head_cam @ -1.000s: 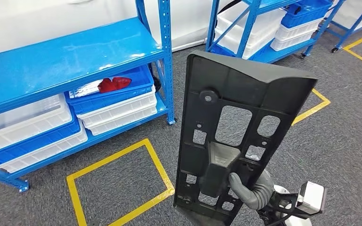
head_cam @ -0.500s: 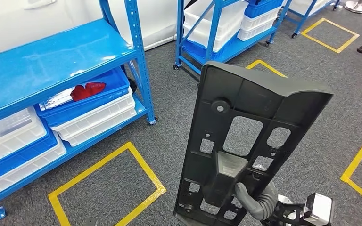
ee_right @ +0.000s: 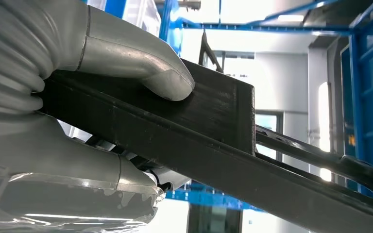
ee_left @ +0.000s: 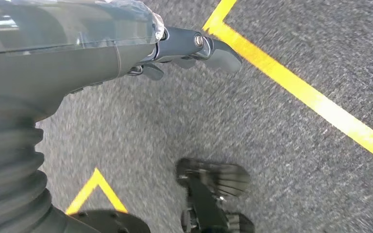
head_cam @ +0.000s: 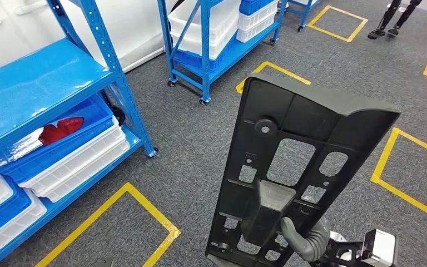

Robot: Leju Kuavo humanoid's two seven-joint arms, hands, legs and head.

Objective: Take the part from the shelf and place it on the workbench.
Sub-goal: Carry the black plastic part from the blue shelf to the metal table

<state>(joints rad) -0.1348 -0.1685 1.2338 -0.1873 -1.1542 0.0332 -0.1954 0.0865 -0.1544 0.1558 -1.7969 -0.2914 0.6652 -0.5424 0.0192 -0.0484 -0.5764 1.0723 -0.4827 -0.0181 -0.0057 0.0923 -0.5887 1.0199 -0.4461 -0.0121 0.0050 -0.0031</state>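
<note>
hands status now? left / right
Left robot hand: holding nothing, fingers look partly curled; the hand is open.
Right robot hand: holding the large black plastic panel with cutouts.

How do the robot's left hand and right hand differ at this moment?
The right hand grips the black part, thumb pressed on its raised block; the left hand holds nothing. The right hand is raised before the head camera; the left hand hangs over the grey carpet. Both have grey ribbed covers.

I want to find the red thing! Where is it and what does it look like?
Find the blue shelf rack on the left. On its low shelf sits a blue bin atop white bins. The red part lies inside, the one bright red thing among blue and white.
</note>
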